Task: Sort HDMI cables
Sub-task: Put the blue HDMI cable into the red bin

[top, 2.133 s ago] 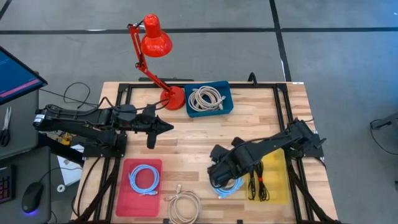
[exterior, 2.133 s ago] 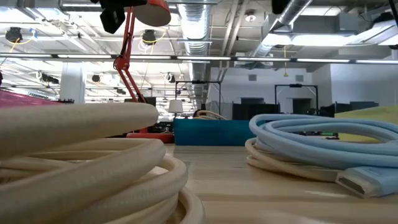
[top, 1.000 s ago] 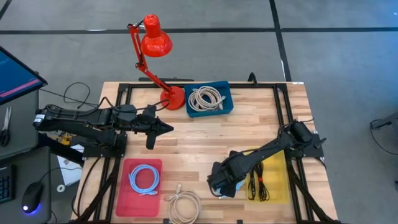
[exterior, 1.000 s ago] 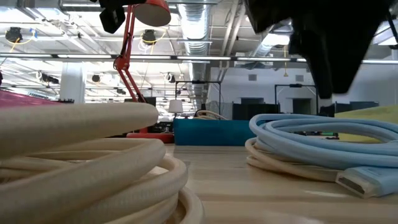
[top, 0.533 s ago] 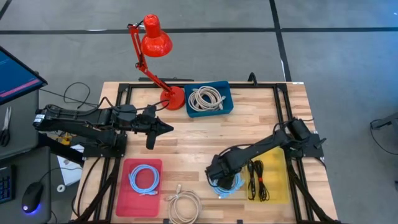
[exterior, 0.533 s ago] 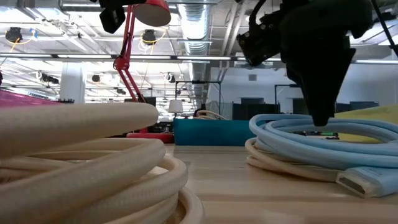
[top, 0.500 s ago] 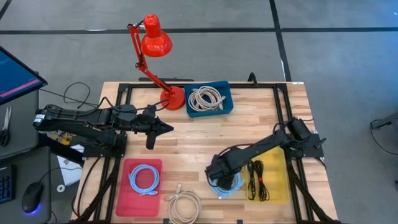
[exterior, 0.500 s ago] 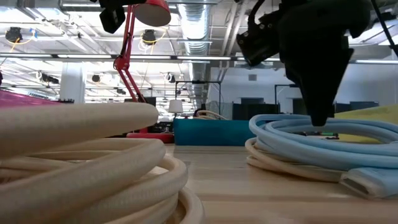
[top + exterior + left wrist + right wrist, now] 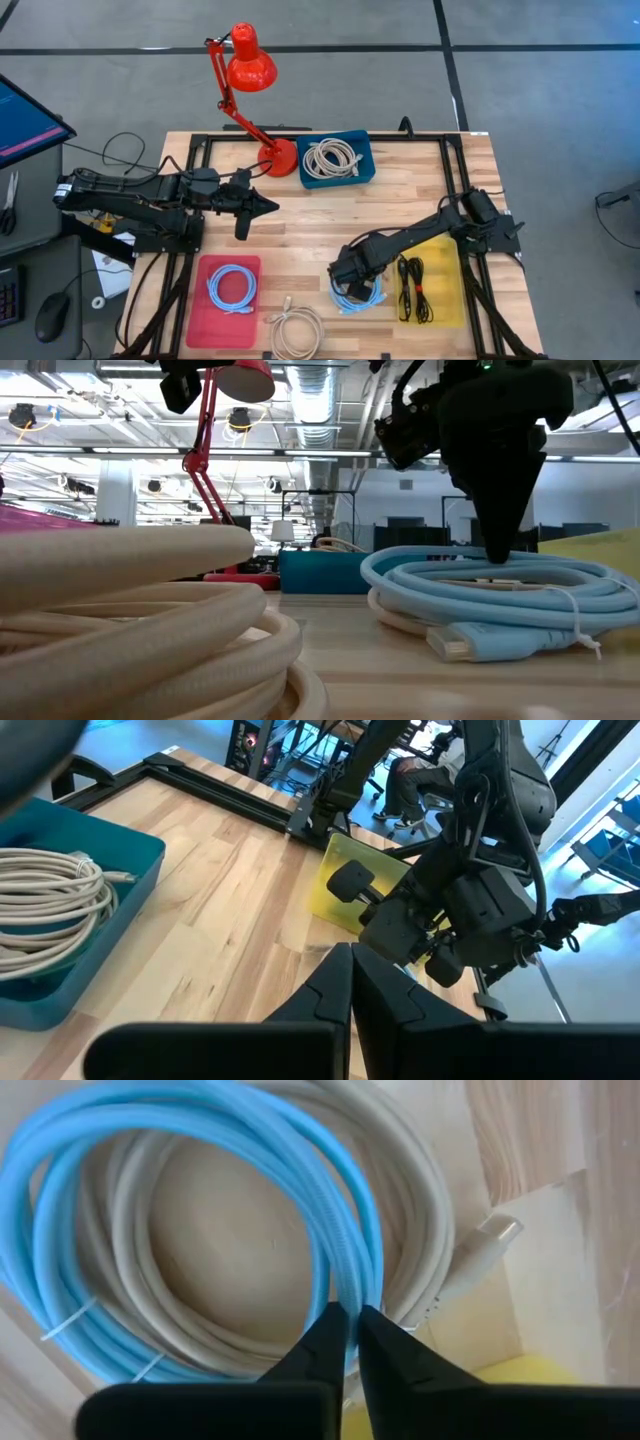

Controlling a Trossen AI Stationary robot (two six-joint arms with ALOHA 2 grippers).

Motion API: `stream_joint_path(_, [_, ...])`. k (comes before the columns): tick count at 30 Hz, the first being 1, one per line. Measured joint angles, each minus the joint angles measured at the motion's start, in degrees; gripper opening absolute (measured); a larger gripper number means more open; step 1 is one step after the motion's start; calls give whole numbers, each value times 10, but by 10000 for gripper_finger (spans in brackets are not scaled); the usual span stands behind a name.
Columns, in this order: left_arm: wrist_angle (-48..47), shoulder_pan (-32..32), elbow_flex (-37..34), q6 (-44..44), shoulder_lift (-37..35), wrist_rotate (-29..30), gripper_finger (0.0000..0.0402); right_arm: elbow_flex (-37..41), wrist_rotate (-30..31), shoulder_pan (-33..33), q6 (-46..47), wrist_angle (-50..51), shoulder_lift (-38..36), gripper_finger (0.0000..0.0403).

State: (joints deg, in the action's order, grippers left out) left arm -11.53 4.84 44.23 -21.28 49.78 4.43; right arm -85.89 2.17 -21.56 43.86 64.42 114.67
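Beside yellow tray (image 9: 446,268), light-blue coil (image 9: 352,296) pinched in right hand (image 9: 357,290)

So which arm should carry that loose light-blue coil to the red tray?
Right. The right gripper is already shut on the light-blue coil, which lies over a beige coil. The left gripper sits farther back on the table, shut and empty, though nearer the red tray.

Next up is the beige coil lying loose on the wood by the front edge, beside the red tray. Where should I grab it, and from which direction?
Judging from above, come straight down on the beige coil and pinch across one side of its ring, on the arc away from the red tray. It lies flat, so the loops give a narrow bundle there. Avoid the connector tail toward the tray, which would probably let the coil dangle.
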Motion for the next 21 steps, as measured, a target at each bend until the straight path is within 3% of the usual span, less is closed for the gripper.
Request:
stream_joint_path(12, [0, 0, 0, 0, 0, 0, 8, -45, -16, -10, -4, 44, -12, 2])
stream_joint_path(21, [0, 0, 0, 0, 0, 0, 8, -88, 39, -12, 18, 56, -93, 1])
